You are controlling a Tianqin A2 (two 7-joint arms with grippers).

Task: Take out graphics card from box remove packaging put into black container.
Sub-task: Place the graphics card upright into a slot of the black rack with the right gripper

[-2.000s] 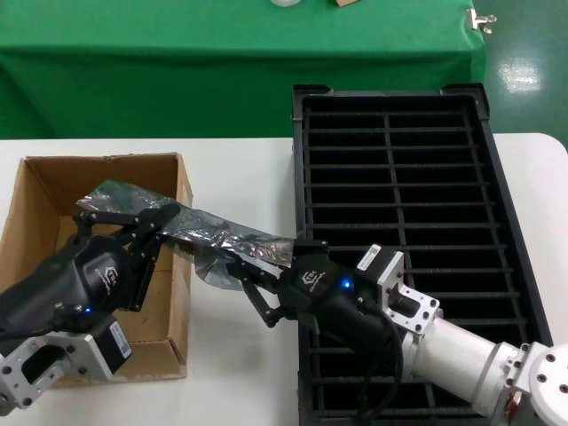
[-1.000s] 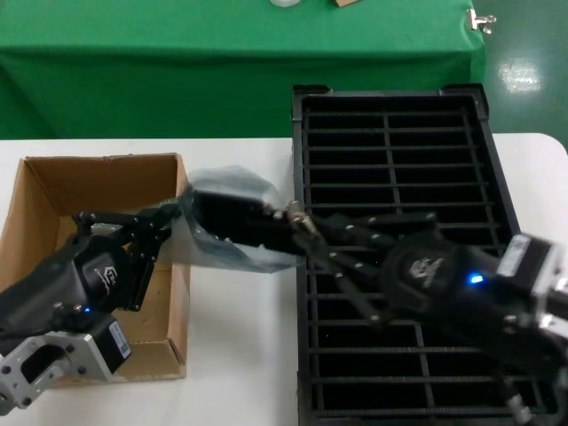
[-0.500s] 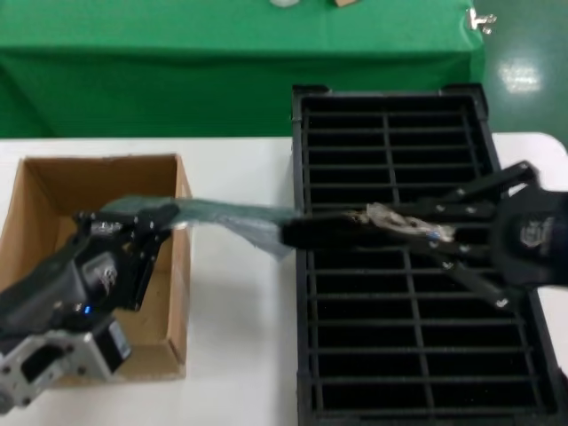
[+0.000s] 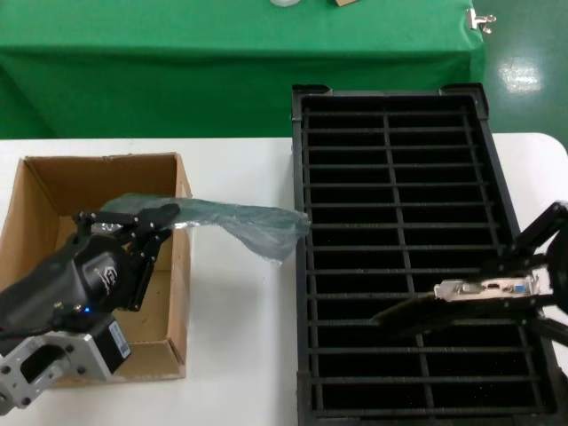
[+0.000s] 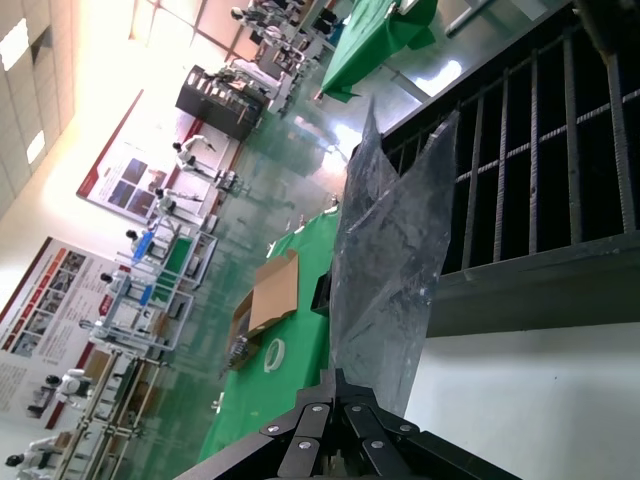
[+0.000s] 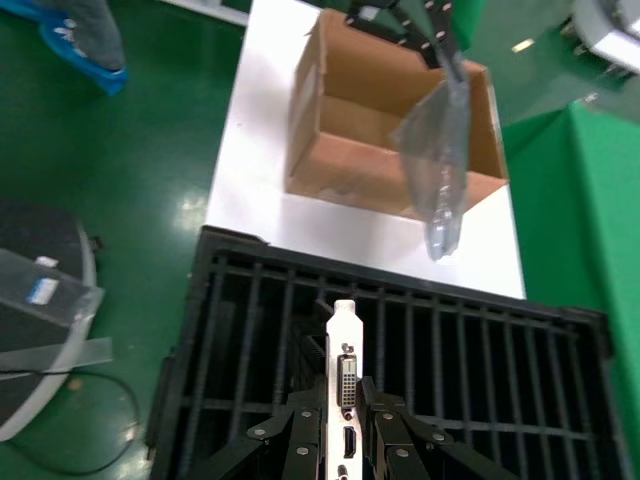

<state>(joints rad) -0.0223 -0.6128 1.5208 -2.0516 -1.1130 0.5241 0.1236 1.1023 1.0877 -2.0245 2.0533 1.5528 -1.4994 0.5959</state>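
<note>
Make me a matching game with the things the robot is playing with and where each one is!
Things:
1. graphics card
2. packaging
3. box
4. black container

Places:
A. on the white table, next to the left claw
B. held by the right claw above the slots
C. hanging from the left claw
D. on the table's right side, full of narrow slots

Pairs: 1-B, 2-C, 3-A, 4-D
</note>
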